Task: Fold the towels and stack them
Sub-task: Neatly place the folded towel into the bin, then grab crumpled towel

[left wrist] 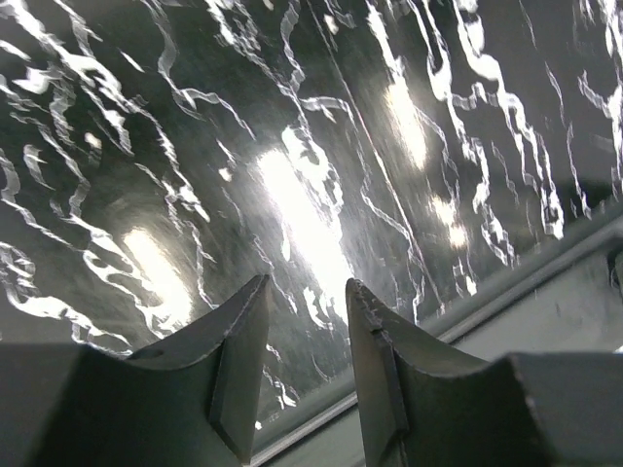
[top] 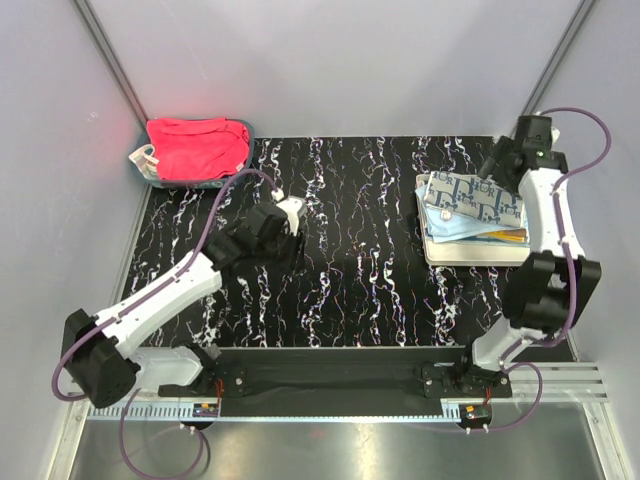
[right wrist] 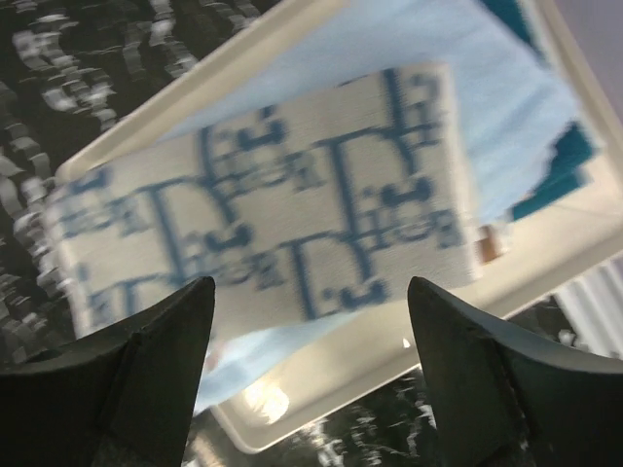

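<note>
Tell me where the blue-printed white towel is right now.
The blue-printed white towel lies folded atop the stack on the cream tray, right side of the table in the top view, over the light blue towel, below the open right gripper.

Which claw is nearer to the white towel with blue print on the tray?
Right. The right claw hangs just above the printed towel; the left claw is far to its left, over the black table.
</note>
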You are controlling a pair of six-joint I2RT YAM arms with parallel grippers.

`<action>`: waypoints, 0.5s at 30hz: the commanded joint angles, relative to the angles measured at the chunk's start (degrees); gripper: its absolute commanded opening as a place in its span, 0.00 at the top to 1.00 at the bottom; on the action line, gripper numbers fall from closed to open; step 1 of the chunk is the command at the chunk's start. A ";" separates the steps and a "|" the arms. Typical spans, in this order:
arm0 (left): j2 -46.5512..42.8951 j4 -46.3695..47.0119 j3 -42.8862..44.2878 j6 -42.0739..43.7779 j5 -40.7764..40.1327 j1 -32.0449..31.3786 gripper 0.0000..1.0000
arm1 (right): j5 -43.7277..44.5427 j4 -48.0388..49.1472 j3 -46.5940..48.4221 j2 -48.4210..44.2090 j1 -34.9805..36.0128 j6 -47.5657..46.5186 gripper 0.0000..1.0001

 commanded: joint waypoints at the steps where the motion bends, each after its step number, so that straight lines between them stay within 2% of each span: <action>1: 3.67 2.46 7.66 -2.33 -8.31 1.76 0.58 | -5.82 8.75 -5.08 -7.83 7.13 6.03 0.13; 3: 6.49 2.98 10.74 -6.61 -12.80 3.52 0.58 | -4.94 11.14 -7.20 -8.55 15.12 7.27 0.13; 6: 12.73 6.05 16.89 -12.76 -17.91 9.84 0.57 | -4.76 15.54 -10.80 -7.59 24.71 8.85 0.13; 9: 20.89 10.80 25.40 -14.64 -24.23 15.64 0.54 | -7.13 19.15 -14.05 -5.30 31.20 10.00 0.14; 10: 23.27 11.94 30.74 -14.55 -29.82 17.75 0.52 | -7.13 19.50 -14.58 -4.60 32.54 9.82 0.14; 15: 41.64 13.70 45.54 -14.47 -32.16 26.45 0.48 | -11.69 22.05 -21.07 -5.64 38.00 10.08 0.14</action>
